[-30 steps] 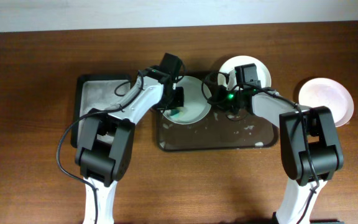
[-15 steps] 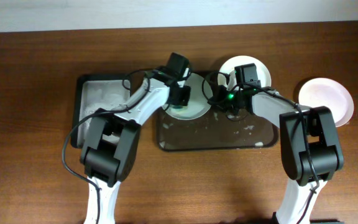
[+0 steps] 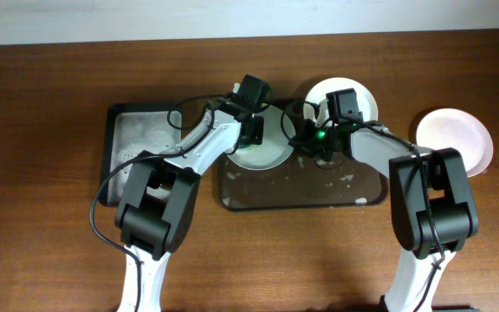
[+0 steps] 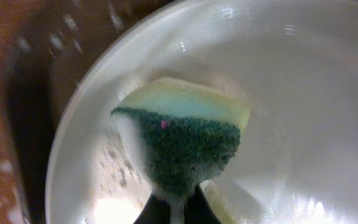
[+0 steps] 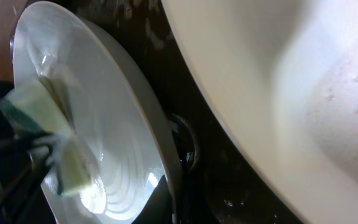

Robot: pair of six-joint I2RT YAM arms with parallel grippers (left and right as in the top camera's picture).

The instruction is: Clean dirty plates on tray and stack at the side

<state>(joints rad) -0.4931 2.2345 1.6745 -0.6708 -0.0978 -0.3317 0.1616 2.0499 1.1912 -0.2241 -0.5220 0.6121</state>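
A narrow dark tray (image 3: 137,143) holds grey soapy film. The left claw (image 4: 176,210), pressed together, pinches a green-and-yellow sponge (image 4: 185,137) onto the glossy white plate (image 3: 271,152) on the large dark tray (image 3: 301,192). The right claw (image 3: 304,142) clamps that plate's rim. A sudsy plate (image 3: 365,94) sits behind; a pinkish plate (image 3: 456,139) lies on the wooden tabletop (image 3: 50,130).

The left tool (image 3: 251,137), clamped on the yellow-and-green scouring sponge (image 4: 185,140), now sits farther back and to the right on the round white shallow plate (image 3: 274,154) than a second ago, off its near-left part. The left forearm (image 3: 202,143) angles further right with it. That near-left part of the plate is now uncovered.
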